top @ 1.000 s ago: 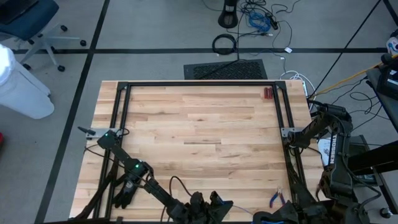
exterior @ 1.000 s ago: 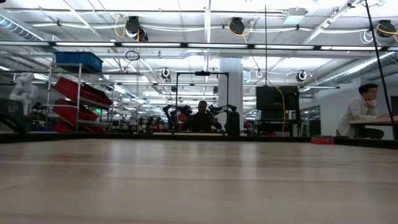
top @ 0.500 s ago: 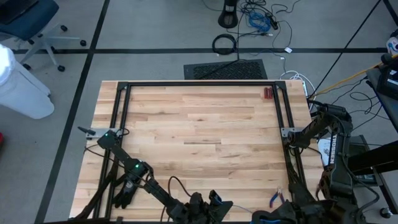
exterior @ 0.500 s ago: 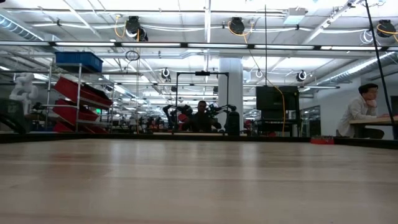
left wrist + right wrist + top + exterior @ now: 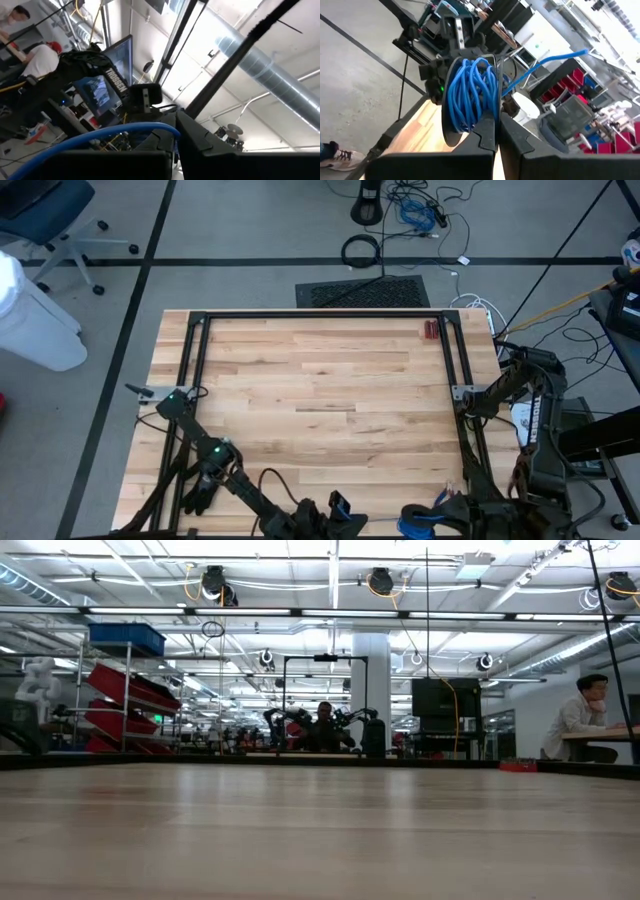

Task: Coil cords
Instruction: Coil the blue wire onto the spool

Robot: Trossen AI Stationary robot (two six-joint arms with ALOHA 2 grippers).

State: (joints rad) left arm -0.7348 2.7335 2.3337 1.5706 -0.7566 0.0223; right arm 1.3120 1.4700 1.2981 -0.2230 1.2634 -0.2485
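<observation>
From above, both my arms crowd the table's (image 5: 300, 380) six o'clock edge, my left gripper (image 5: 335, 515) beside my right gripper (image 5: 425, 525), so a strand can run between them. The low view shows bare wood and the room beyond. My left wrist view has my jaws pinched on the cords (image 5: 100, 136), seemingly to feed the tail; my right wrist view has them clenched on the blue bundle (image 5: 472, 95); red containers show in the background.
</observation>
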